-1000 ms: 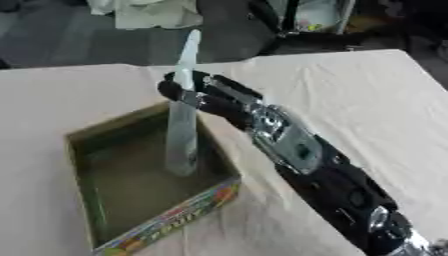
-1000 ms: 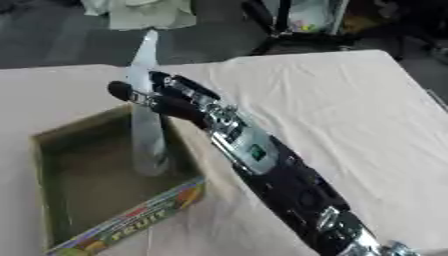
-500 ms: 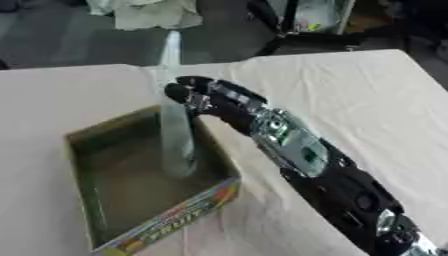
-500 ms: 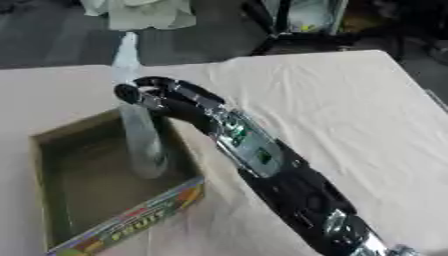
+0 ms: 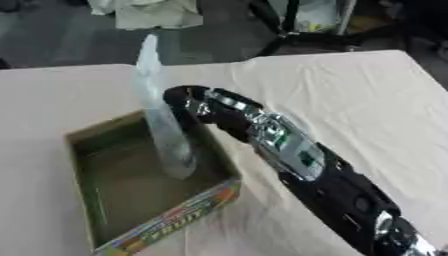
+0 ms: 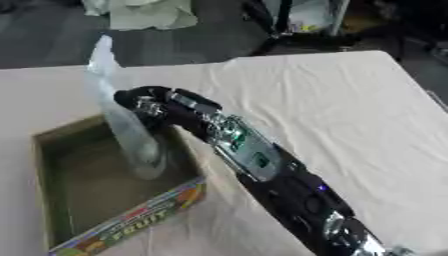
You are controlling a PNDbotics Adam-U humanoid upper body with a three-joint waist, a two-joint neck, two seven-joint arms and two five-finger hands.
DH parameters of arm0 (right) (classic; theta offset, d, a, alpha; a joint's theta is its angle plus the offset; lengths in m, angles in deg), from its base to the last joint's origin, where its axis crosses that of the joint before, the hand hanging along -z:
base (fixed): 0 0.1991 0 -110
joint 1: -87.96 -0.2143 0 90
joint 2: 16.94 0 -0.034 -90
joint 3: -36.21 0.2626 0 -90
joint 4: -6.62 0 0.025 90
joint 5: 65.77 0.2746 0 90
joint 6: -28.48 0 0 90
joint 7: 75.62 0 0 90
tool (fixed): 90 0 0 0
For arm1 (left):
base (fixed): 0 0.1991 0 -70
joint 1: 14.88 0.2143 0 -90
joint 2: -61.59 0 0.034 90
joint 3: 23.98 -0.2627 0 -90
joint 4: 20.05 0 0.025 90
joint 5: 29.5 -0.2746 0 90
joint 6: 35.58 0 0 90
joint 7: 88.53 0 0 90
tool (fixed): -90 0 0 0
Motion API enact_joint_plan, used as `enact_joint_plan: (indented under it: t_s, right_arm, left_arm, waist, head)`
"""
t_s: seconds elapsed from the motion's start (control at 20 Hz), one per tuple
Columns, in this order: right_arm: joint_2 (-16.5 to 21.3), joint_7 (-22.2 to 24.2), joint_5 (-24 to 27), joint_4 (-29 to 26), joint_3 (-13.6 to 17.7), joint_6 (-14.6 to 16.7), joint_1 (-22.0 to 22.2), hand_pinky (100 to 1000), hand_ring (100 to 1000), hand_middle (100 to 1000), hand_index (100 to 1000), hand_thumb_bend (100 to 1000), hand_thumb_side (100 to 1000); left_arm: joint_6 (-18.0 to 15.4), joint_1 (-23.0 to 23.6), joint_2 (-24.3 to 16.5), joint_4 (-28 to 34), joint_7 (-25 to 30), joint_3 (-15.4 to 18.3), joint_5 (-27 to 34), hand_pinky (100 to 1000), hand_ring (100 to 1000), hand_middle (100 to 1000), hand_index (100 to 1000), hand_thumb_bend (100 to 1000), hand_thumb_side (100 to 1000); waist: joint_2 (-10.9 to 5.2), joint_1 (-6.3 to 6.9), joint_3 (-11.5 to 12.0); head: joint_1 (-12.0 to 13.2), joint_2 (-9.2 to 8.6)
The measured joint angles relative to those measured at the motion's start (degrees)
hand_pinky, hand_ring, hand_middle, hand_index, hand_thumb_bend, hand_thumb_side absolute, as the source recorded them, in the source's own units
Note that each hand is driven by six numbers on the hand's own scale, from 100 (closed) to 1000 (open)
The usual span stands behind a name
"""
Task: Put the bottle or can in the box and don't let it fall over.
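Table (image 5: 350, 90), box (image 5: 166, 225), leaning bottle (image 5: 162, 125).

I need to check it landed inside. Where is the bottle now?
The clear bottle stands in the cardboard box, left of centre, near its right wall, beside the right hand.

Box (image 5: 96, 200) sits on table's (image 5: 350, 95) left part. Bottle (image 5: 162, 130) stands inside box, near its far right wall, leaning slightly. Right hand (image 5: 197, 102) just right of bottle, above box's right wall, arm trailing toward near right.
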Motion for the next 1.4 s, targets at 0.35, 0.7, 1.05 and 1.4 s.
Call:
enact_joint_plan:
  t_s: [0.35, 0.7, 1.05, 1.4]
  right_arm:
    - [3.15, -1.15, 0.03, -3.36, 1.15, 0.44, 1.40, 699, 965, 1000, 911, 644, 764]
    - [7.78, -5.06, 1.99, -7.82, 5.61, 1.11, 3.55, 688, 952, 992, 901, 658, 694]
    - [11.47, -10.98, 3.85, -8.53, 13.31, 3.21, 6.26, 672, 923, 973, 885, 664, 500]
    - [13.03, -17.58, 5.37, -6.98, 19.67, 5.47, 8.56, 665, 912, 965, 873, 674, 447]
  left_arm:
    - [0.00, 0.00, -0.01, 0.00, 0.00, 0.01, -0.02, 796, 782, 702, 746, 566, 754]
    - [-0.04, 0.01, -0.04, -0.01, -0.05, 0.03, -0.04, 796, 783, 703, 746, 565, 755]
    - [-0.18, 0.02, -0.43, -0.01, -0.25, 0.36, -0.14, 796, 784, 704, 746, 565, 756]
    - [-0.26, 0.03, -0.43, -0.01, -0.36, 0.38, -0.17, 796, 784, 705, 746, 565, 756]
  waist:
    - [0.00, 0.00, -0.23]
    - [0.00, 0.03, -0.50]
    - [0.00, 0.37, -0.83]
    - [0.00, 0.77, -0.95]
  head:
    - [0.10, 0.00]
    - [0.71, -0.01]
    - [1.04, 0.01]
    - [1.25, 0.00]
